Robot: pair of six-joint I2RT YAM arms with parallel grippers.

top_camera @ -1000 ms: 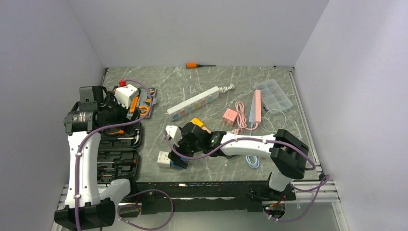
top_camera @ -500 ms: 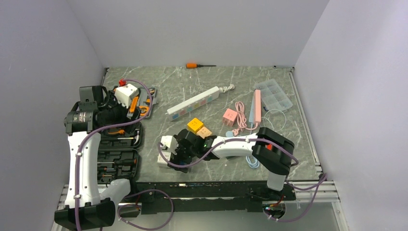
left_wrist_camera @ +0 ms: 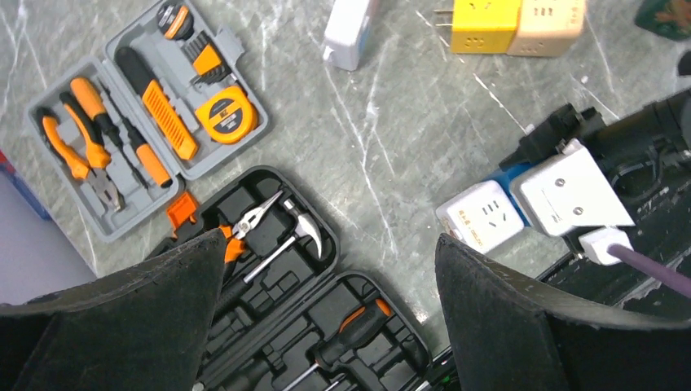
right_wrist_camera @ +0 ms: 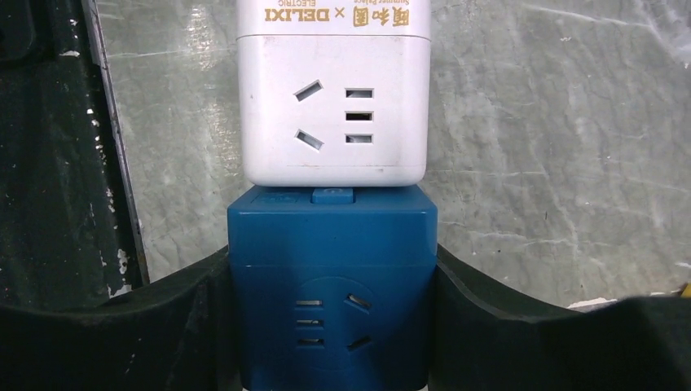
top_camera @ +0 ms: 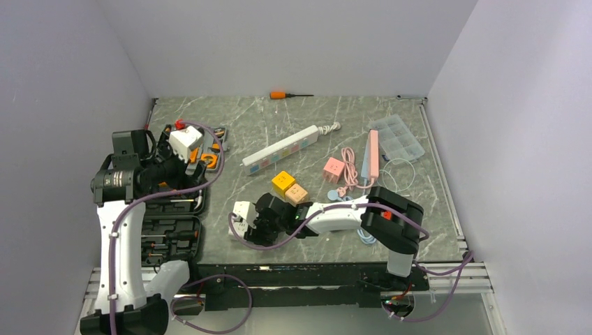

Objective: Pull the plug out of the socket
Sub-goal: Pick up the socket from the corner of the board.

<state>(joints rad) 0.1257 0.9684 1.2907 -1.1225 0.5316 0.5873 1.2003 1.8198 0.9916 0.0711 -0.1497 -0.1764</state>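
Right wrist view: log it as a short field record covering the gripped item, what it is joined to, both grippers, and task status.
gripped item: blue cube adapter
joined to: white cube socket, flush against its far end, no gap visible
right gripper: fingers against both sides of the blue cube adapter
left gripper: open, empty, above the black tool case
surface: marbled table
task status: the two cubes not yet separated

Both arms have white links w/ black joints: left arm (top_camera: 115,244) & right arm (top_camera: 335,215). A purple cable (left_wrist_camera: 644,265) runs along each. The left gripper (left_wrist_camera: 330,240) has wide black fingers (left_wrist_camera: 114,318).
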